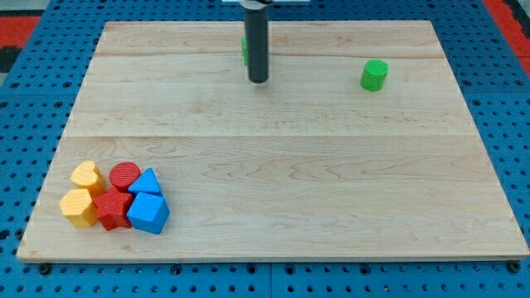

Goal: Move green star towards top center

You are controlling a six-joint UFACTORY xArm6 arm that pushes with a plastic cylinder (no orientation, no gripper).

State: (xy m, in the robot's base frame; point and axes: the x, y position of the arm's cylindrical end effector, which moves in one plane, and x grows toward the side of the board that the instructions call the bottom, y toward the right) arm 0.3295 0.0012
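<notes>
The green star [245,50] sits near the view's top centre, almost wholly hidden behind my dark rod; only a thin green sliver shows at the rod's left edge. My tip [258,80] rests on the wooden board [273,165] just below and right of that sliver, touching or nearly touching the block. A green cylinder [374,74] stands apart at the view's upper right.
A tight cluster lies at the view's bottom left: a yellow heart [86,176], a yellow hexagon [79,208], a red cylinder [125,175], a red star [112,209], a blue triangle [147,182] and a blue block [149,213]. A blue pegboard [25,124] surrounds the board.
</notes>
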